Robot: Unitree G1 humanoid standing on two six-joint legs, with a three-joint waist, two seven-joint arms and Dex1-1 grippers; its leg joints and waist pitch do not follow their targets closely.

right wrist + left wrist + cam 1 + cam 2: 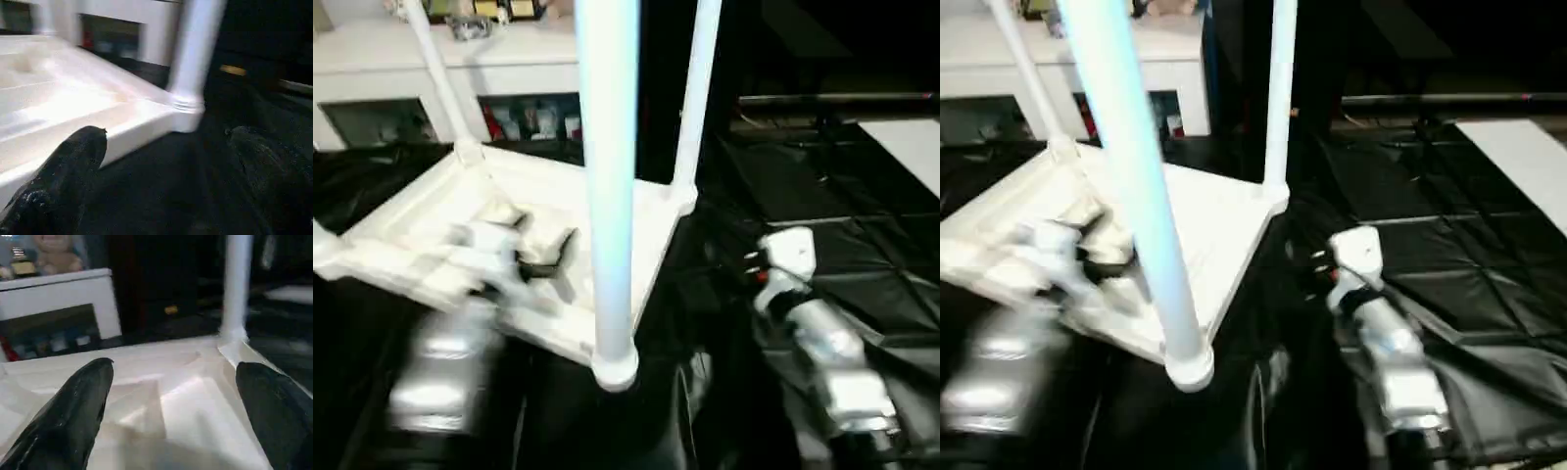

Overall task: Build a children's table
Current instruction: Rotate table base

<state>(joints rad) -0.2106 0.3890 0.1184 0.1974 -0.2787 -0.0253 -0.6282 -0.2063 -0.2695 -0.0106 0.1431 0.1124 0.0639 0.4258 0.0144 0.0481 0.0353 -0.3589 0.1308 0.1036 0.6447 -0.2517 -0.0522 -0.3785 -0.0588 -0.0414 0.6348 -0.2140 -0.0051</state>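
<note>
The children's table (558,196) lies upside down on the black sheet, ribbed underside up. Four white legs stand in its corner sockets: a near one (610,196), a far right one (695,98), a far left one (435,78) and one at the left edge of my view. My left gripper (536,243) hovers open over the underside, left of the near leg; its black fingers (83,401) spread wide above the ribs with nothing between them. My right gripper (166,134) is open low over the sheet, just right of the table's edge, facing a corner socket and leg (195,54). The silver right forearm (822,352) reaches in from the lower right.
A white cabinet (440,59) with glass doors and small items on top stands behind the table. The black sheet (822,196) stretches to the right, where a white panel (911,147) lies at the edge. A dark rail (832,98) crosses the back right.
</note>
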